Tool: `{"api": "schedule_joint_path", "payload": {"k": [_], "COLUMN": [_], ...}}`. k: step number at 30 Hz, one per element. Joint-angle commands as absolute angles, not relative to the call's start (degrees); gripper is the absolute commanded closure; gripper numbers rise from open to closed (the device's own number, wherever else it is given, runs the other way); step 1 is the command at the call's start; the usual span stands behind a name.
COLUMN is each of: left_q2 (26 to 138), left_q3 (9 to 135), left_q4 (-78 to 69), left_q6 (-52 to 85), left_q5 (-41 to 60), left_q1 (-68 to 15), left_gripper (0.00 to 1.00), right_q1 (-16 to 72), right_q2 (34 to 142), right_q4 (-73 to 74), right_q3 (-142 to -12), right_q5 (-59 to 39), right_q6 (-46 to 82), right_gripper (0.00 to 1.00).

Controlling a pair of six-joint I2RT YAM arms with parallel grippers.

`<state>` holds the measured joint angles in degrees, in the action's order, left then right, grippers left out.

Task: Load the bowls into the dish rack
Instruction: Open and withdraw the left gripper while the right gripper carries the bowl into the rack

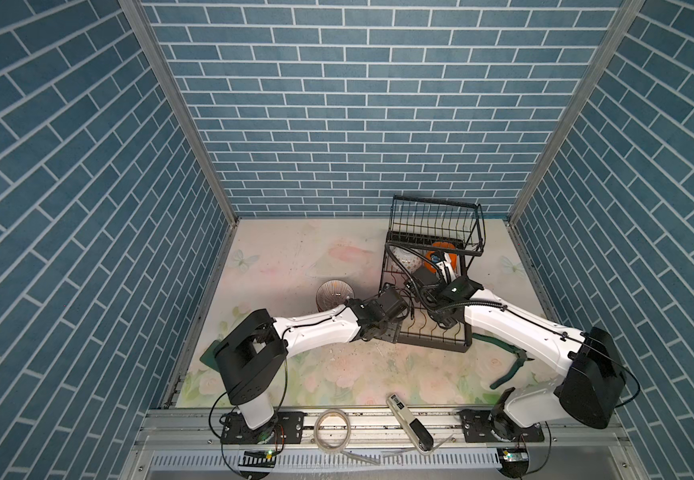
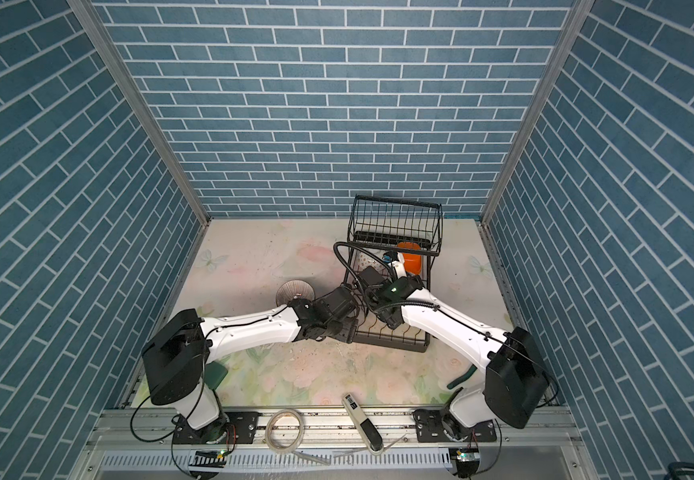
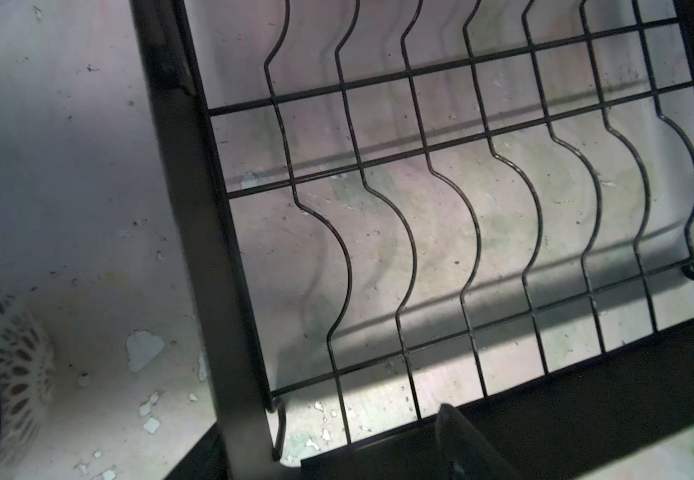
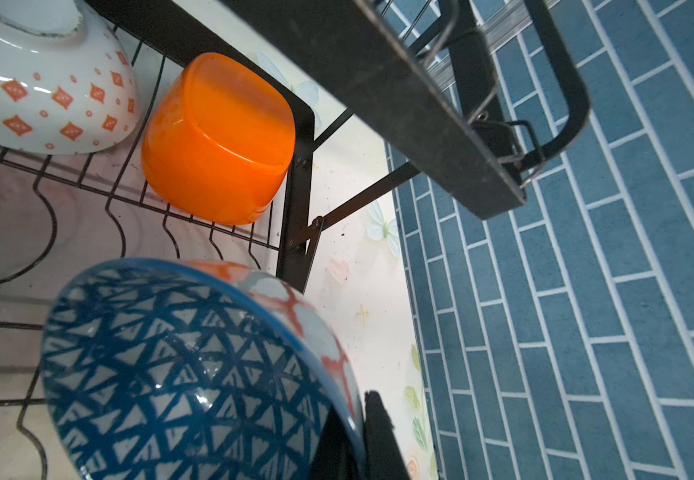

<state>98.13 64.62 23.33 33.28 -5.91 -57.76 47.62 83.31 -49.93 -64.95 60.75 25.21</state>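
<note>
Low in the right wrist view, the right gripper [image 4: 353, 440] has its jaws clamped on the rim of a blue triangle-patterned bowl [image 4: 179, 374], over the lower tier of the black wire dish rack [image 1: 436, 216] (centre right in both top views). An orange plastic bowl [image 4: 216, 137] and a white bowl with orange diamonds [image 4: 46, 95] lie upturned there. A ribbed bowl [image 1: 334, 294] sits on the table [image 1: 295, 257] left of the rack. The left gripper [image 1: 387, 333] is at the rack's lower left corner; its jaws are partly open. The label on a handheld device [image 1: 407, 419] is too small to read.

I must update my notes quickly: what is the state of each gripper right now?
Left gripper: open, holding nothing.
Right gripper: closed on the rim of the blue patterned bowl.
</note>
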Motion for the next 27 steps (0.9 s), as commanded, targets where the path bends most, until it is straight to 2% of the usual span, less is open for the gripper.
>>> {"api": "schedule_joint_path", "payload": {"k": [1, 27], "left_q2": [99.6, 96.5], "left_q3": [66.4, 64.3], "left_q4": [23.6, 20.8], "left_q6": [33.1, 31.5], "left_q5": [-3.9, -5.7], "left_q1": [-59.8, -60.5], "left_gripper": [0.26, 0.23], "right_q1": [47.6, 42.2], "right_q2": [84.6, 96.6], "right_q4": [-49.1, -43.1], "right_q3": [-64.6, -63.4], "right_q5": [66.8, 70.6], "right_q6": [27.2, 26.1], "right_gripper": [1.0, 1.0]}}
